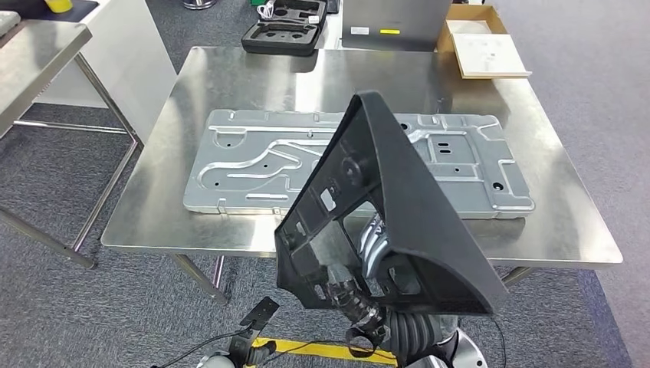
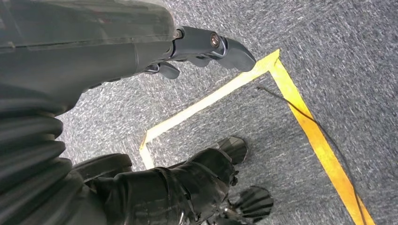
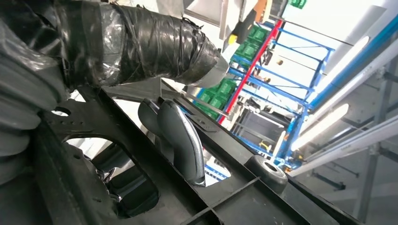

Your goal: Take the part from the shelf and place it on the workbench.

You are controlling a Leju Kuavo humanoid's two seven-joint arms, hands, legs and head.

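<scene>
Black triangular part (image 1: 398, 207) is held up tilted before the near edge of the steel workbench (image 1: 230, 222) — gripped from below by the right hand (image 1: 375, 238), fingers (image 3: 183, 140) hooked through its openings. Behind it a grey stamped panel (image 1: 253, 165) lies flat on the bench. Left hand (image 2: 206, 49) hangs over grey carpet (image 2: 328, 42) and yellow tape (image 2: 309, 122) — fingers loosely extended, nothing held.

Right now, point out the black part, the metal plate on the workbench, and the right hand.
black part (image 1: 418, 207), head view, on its broad outer face.
metal plate (image 1: 253, 165), head view, on its embossed left half.
right hand (image 3: 180, 138), right wrist view, on a finger curled over the part's frame.
</scene>
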